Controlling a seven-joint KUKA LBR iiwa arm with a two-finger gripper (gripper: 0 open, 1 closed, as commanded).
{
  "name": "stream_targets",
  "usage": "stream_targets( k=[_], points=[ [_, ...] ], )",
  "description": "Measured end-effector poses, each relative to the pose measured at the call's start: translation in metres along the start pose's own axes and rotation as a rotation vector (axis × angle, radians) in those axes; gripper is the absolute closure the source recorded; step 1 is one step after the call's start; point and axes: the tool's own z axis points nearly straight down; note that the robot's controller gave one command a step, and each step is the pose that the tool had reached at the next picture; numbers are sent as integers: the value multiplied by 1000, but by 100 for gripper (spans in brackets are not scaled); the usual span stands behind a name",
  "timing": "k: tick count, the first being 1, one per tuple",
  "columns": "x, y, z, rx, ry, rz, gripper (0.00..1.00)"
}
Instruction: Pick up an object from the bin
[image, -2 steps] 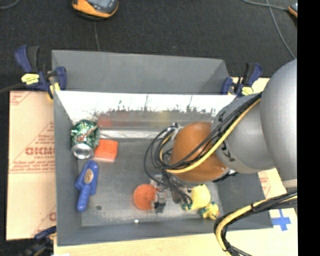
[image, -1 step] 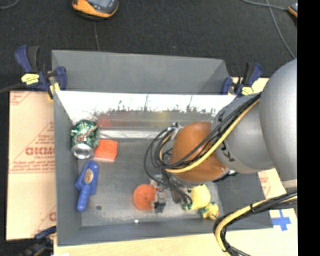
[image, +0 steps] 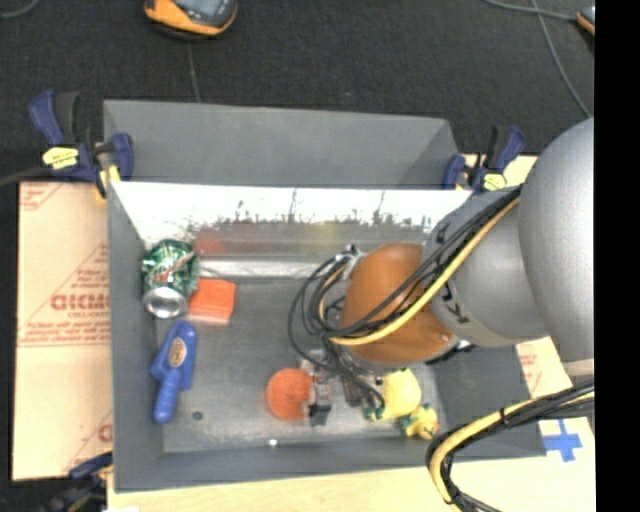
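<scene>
So the arm (image: 520, 260) comes in from the right, and its end effector (image: 323, 402) is down low near the front wall of the grey bin (image: 280, 140). It's right beside an orange ball (image: 285, 394), on the ball's right, maybe touching it. The orange cover (image: 390, 300) on the wrist and the cables (image: 318, 300) block a lot, so I honestly can't tell if the end effector is apart or together.

A yellow toy (image: 405, 397) sits just on its other side, partly under the wrist. Well apart on the left there's a dented green soda can (image: 167, 272) with an orange block (image: 212, 301) just beside it. A blue tool (image: 173, 370) lies in front of those.
</scene>
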Motion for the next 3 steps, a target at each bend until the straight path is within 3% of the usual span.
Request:
stream_targets(
  k=[1,2,3],
  points=[
    [7,15,-16,0,-2,39,100],
    [9,11,-15,0,0,42,100],
    [13,-30,-1,-5,-11,142,100]
  ],
)
